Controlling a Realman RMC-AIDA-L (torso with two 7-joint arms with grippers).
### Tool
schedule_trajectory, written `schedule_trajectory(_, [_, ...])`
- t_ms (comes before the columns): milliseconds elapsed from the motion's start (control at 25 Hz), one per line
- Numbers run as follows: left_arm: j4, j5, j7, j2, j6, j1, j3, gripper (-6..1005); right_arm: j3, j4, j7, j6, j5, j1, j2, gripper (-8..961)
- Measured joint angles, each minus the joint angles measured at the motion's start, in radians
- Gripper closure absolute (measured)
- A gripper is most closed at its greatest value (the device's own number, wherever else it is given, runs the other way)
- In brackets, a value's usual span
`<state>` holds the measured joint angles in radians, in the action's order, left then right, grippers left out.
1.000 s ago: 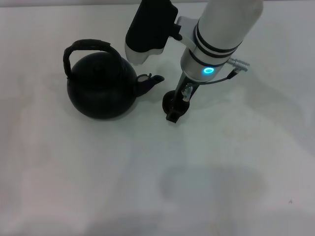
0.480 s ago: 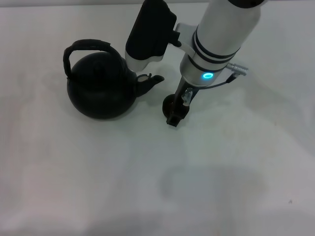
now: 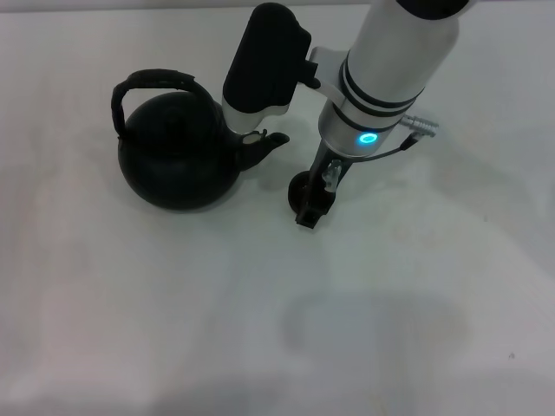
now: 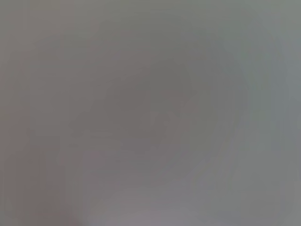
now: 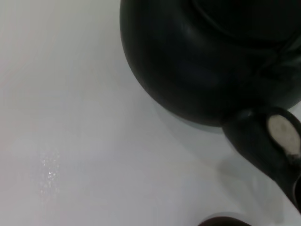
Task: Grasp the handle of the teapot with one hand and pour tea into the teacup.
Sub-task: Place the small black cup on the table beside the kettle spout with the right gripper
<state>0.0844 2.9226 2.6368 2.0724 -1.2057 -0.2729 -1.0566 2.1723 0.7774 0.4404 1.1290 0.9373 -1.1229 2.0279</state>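
The matte-black teapot (image 3: 178, 160) stands at the left of the white table, spout (image 3: 264, 146) pointing right. Its arched handle (image 3: 152, 82) is up and free. The small dark teacup (image 3: 297, 186) sits just right of the spout, partly hidden by my right gripper (image 3: 310, 208), which reaches down onto it from the upper right. The right wrist view shows the teapot's body (image 5: 202, 61), its spout (image 5: 263, 141) and a sliver of the teacup's rim (image 5: 221, 222). The left wrist view shows only blank grey, and my left gripper is not in any view.
The white tabletop (image 3: 260, 329) stretches all around. My right arm's white forearm (image 3: 390, 61) and black wrist housing (image 3: 264, 61) hang over the table behind the spout and cup.
My right arm has shifted slightly toward the front, its gripper tip sliding a little nearer over the teacup. The teapot has not moved.
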Motion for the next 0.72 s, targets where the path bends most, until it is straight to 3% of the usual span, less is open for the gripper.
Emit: schedule_trajectory(720, [0.0, -0.001, 0.0, 0.001, -0.001, 0.005, 0.0, 354, 0.024, 0.007, 0.012, 0.003, 0.011, 0.009, -0.001, 105])
